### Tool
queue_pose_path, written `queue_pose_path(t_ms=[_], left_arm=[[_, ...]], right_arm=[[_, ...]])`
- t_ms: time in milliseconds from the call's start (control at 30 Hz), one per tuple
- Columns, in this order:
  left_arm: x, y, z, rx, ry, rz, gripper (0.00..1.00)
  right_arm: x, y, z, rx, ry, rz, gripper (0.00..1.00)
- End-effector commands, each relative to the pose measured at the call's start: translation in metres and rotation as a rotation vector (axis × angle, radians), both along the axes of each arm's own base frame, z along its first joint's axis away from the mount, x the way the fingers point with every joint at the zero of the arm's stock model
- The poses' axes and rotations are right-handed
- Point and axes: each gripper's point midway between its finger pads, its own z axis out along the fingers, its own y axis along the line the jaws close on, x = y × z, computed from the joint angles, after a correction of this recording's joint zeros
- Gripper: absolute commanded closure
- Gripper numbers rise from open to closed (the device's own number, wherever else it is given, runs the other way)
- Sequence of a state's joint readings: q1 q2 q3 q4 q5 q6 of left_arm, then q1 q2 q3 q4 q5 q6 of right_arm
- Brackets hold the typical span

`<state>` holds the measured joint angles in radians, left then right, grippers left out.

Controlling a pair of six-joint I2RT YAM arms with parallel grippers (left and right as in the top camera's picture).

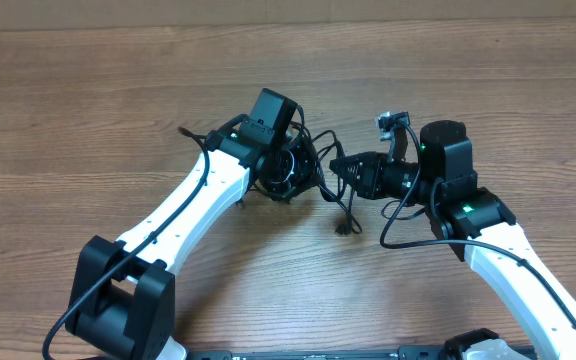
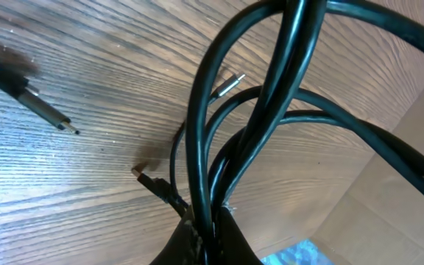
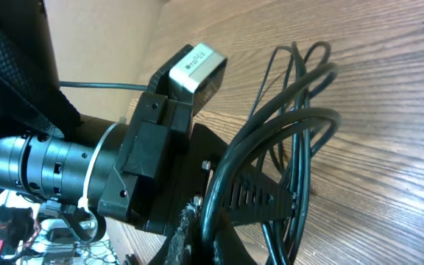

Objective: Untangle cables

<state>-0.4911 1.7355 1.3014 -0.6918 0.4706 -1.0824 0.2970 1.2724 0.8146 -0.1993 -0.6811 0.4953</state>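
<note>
Our left gripper (image 1: pixel 288 170) is closed on the bundle of thin black knotted cables (image 2: pixel 196 140). The bundle runs to its right, towards the nearby right gripper (image 1: pixel 342 166), which is shut.

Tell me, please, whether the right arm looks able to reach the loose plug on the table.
Probably yes: the plug lies on the table close by the right gripper, with nothing between them. That gripper holds the cables, though, and must let go first.
</note>
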Motion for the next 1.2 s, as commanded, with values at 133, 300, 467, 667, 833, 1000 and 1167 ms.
queue_pose_path(t_ms=[133, 300, 467, 667, 833, 1000, 1167], left_arm=[[0.005, 0.013, -0.01, 0.035, -0.012, -0.005, 0.96], [0.015, 0.022, 0.0, -0.041, 0.001, 0.014, 0.96], [0.027, 0.026, 0.02, -0.196, -0.001, 0.008, 0.96], [0.052, 0.026, 0.066, -0.458, -0.084, -0.027, 0.96], [0.075, 0.024, 0.11, -0.624, -0.19, -0.039, 0.96], [0.09, 0.015, 0.126, -0.655, -0.215, 0.034, 0.96], [0.095, 0.01, 0.156, -0.739, -0.305, -0.013, 0.96]], right_arm=[[-0.005, -0.026, -0.034, -0.152, 0.121, -0.133, 0.96], [-0.02, -0.055, -0.069, -0.317, 0.252, -0.235, 0.96], [-0.032, -0.07, -0.084, -0.4, 0.319, -0.269, 0.96], [-0.043, -0.073, -0.091, -0.422, 0.368, -0.261, 0.96], [-0.053, -0.057, -0.086, -0.349, 0.4, -0.185, 0.96], [-0.057, -0.033, -0.076, -0.286, 0.366, -0.095, 0.96], [-0.048, -0.053, -0.092, -0.427, 0.353, -0.215, 0.96]])
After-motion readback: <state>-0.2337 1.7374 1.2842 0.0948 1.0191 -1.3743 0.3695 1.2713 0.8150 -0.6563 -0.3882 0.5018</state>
